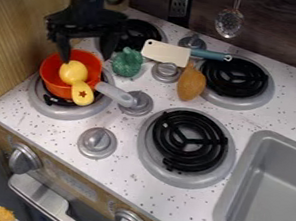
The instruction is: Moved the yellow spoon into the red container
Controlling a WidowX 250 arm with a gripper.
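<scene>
Speckled white counter (123, 175): four coil burners noted. A green toy item (127, 62) sits just left of a silver knob (166, 72). A cream-bladed utensil (164, 52) lies flat behind that knob, its teal handle (210, 55) extending over the right rear burner (236, 77). A brownish-orange item (190, 84), narrow at its rear end, lies between the knob and that burner. A slotted utensil (181, 5) and a perforated spoon (229, 23) hang at the dark back wall (287, 33). Grey sink (276, 187) set in at right; wooden panel (19, 27) at left.
</scene>
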